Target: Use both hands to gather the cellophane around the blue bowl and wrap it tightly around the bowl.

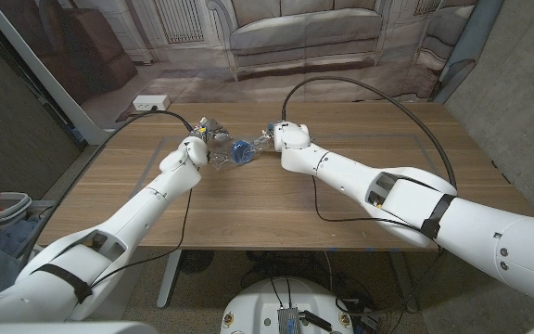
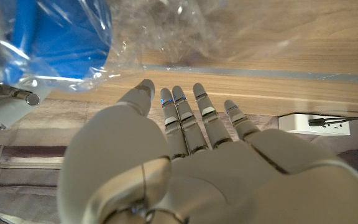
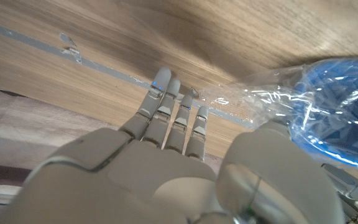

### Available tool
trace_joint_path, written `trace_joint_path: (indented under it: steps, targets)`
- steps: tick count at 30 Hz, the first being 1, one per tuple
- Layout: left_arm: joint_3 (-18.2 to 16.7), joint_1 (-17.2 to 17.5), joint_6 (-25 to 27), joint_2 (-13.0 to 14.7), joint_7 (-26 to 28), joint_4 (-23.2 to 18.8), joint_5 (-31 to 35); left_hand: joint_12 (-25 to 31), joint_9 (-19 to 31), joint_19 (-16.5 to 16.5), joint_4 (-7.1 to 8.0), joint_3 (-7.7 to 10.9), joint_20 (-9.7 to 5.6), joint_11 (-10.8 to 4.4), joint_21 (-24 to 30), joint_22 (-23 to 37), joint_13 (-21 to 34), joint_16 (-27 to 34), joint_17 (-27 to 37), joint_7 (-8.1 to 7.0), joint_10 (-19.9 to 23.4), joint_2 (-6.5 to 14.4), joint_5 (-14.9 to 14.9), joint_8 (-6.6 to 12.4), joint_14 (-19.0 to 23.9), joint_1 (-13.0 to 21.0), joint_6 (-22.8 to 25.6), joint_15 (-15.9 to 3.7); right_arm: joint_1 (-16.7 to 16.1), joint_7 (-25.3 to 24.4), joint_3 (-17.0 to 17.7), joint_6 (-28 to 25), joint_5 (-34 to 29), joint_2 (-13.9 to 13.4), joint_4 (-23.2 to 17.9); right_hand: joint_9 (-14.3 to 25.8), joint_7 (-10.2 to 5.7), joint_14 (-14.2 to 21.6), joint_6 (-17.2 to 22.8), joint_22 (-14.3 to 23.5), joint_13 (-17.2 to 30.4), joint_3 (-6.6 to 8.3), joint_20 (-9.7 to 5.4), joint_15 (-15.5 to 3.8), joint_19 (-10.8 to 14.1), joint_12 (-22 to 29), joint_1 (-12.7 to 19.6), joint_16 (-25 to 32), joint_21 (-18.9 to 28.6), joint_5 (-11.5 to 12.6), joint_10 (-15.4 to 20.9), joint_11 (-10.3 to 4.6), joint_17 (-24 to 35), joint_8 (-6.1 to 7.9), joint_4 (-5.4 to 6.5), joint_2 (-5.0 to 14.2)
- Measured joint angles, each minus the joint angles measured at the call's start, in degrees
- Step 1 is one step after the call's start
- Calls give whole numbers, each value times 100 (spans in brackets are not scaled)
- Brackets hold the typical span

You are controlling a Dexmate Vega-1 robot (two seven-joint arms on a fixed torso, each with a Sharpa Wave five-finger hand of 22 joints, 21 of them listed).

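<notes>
The blue bowl [image 1: 241, 151] sits at the table's far middle, loosely covered by crinkled clear cellophane [image 1: 219, 148]. My left hand [image 1: 196, 149] stands just left of it and my right hand [image 1: 286, 137] just right of it. In the left wrist view my left hand [image 2: 179, 143] has its fingers stretched out and apart, its thumb tip at the edge of the cellophane [image 2: 166, 31] over the bowl [image 2: 55, 37]. My right hand [image 3: 173, 149] also reaches with straight fingers beside the cellophane [image 3: 260, 99] and the bowl [image 3: 337, 109]. Neither hand grips anything.
Grey tape lines [image 1: 165, 141] mark a rectangle on the wooden table [image 1: 369, 121]. A white power strip [image 1: 151, 101] lies beyond the far left corner. Black cables [image 1: 378, 93] loop over the table's right side.
</notes>
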Motion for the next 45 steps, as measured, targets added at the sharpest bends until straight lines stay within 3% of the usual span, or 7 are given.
trace_joint_path:
  steps: [4,12,19,26,38,41,45]
  targets:
    - [-6,53,0,46,-37,-88,24,0,0,-70,0,0,30,7,0,0,0,0,0,-11,-69,1,0,0,-91,1,-69,-10,-46,28,73,-75,20,-25,-103,0,93,-493,-191,0,-3,-121,297,204,-384,0,-242,-43,-346,43,-212,113,-184,0,89,-52]
    - [-70,176,33,129,-106,-296,52,0,0,-93,0,0,54,7,0,0,0,0,0,-34,-69,1,0,0,-128,1,-91,10,-97,236,239,-199,215,-150,-338,-26,124,-961,-346,0,-28,-173,493,263,-842,0,-402,-56,-741,78,-451,352,-410,0,141,-42]
    - [-152,294,103,185,-127,-473,60,0,0,-143,-15,-15,41,21,1,0,-1,1,-1,-24,-116,-51,0,0,-172,-52,-118,10,-70,556,246,-217,298,-304,-537,-31,174,-1497,-621,0,-28,-228,710,396,-1287,0,-402,-55,-1147,122,-804,423,-671,0,133,-42]
    - [-281,426,143,223,-123,-665,11,0,-1,-174,52,-83,10,74,1,0,-1,1,26,30,-331,-95,0,-20,-300,-98,-336,78,-178,657,364,-199,380,-531,-924,-53,155,-1857,-725,1,-27,-244,673,387,-1619,0,-432,-55,-1434,142,-1060,430,-848,0,117,-73]
    - [-622,733,186,330,-98,-1142,-173,0,-1,-317,155,-234,10,200,1,0,-1,11,40,123,-695,-132,0,-58,-550,-348,-694,123,-581,494,714,-162,538,-855,-1690,-52,143,-1995,-836,2,-54,-268,693,348,-1657,0,-475,-55,-1534,164,-1182,429,-931,0,142,-75]
    - [-727,814,143,335,-79,-1234,-263,0,0,-317,218,-291,10,231,2,0,-1,30,53,126,-726,-95,0,-57,-581,-447,-731,153,-721,392,836,-106,611,-937,-1898,-52,143,-1963,-836,2,-54,-291,536,316,-1619,0,-533,-13,-1576,164,-1182,429,-958,24,165,-63]
    - [-888,940,42,330,-29,-1362,-440,27,-1,-317,518,-400,10,272,25,0,-2,74,80,152,-767,58,0,-30,-581,-869,-786,154,-895,240,989,-18,693,-1018,-2121,-52,180,-1901,-798,2,-54,-315,243,254,-1513,85,-618,12,-1621,187,-1098,387,-1026,71,188,-37]
